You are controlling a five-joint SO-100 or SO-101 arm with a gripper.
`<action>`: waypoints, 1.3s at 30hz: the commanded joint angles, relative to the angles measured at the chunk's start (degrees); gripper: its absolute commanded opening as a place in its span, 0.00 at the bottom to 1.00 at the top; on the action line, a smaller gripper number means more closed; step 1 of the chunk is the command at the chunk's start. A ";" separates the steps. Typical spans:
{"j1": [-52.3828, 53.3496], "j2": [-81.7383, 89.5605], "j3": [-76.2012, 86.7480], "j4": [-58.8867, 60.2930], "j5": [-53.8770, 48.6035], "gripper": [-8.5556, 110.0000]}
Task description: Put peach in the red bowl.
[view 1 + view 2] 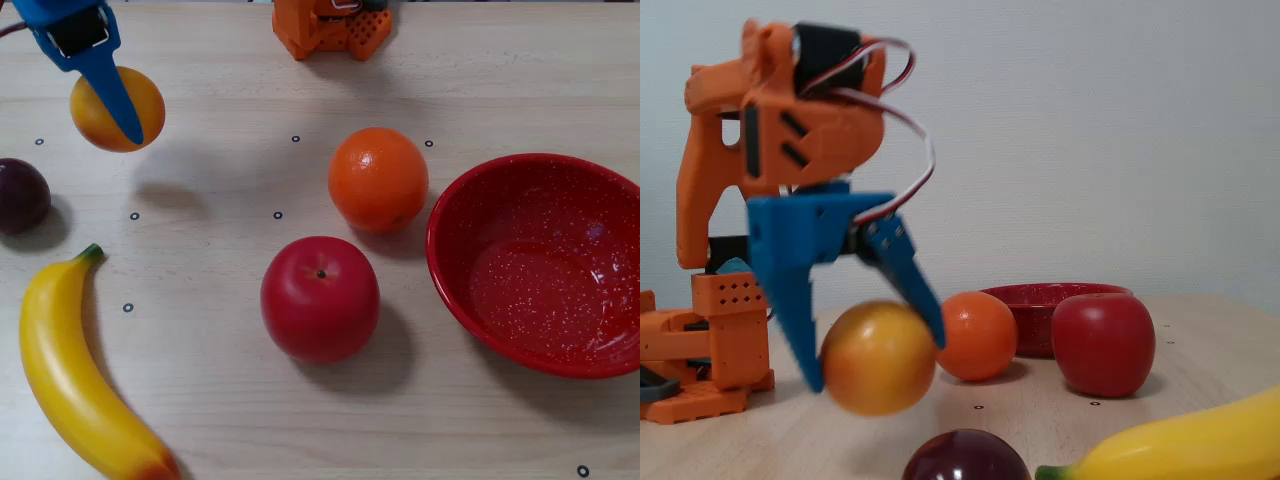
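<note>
- Pale wood-grain table (230,70) with small ringed dots, a plain grey-white wall behind in the low fixed view; the orange arm base (330,25) sits at the far edge.
- Blue two-finger gripper (870,340) is clamped around the peach (878,357), one finger each side, and in the low fixed view the fruit hangs clear of the table with its shadow below.
- From above, the peach (117,108) is at the far left, one blue finger crossing its face; the gripper (115,125) enters from the top-left corner.
- Red bowl (540,265) sits at the right, close beside the orange: wide, shallow, glossy enamel look with fine white speckles, nothing in it.
- Risk one, I'd say: the peach is smooth, rounded and slightly oval, and the fingers are thin and tapered, so it could squirt out or roll in the grip during a quick swing.
- Risk two: the dimpled round orange (378,178) and the glossy red apple (320,298) lie between peach and bowl. A low carry could knock them, and either would roll.
- Risk three: dropped from height, the fruit might bounce off the hard, slick bowl wall and hop out.
- Dark purple plum (22,195) and the smooth curved yellow banana (70,385) sit at the near left, out of the likely path.
</note>
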 commanded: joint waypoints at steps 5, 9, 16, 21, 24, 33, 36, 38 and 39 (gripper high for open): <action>-5.71 9.67 -9.67 3.78 6.24 0.07; -9.23 10.63 -12.39 5.45 9.49 0.07; -16.88 12.13 -18.19 9.58 14.77 0.07; -22.94 13.80 -21.18 11.78 18.63 0.07; -27.77 14.85 -22.24 11.87 21.88 0.07; -44.21 17.49 -23.64 11.87 30.59 0.07; -49.57 17.40 -25.49 11.87 32.87 0.07; -53.00 17.58 -26.19 11.87 34.10 0.07; -54.67 17.67 -26.46 11.87 34.72 0.07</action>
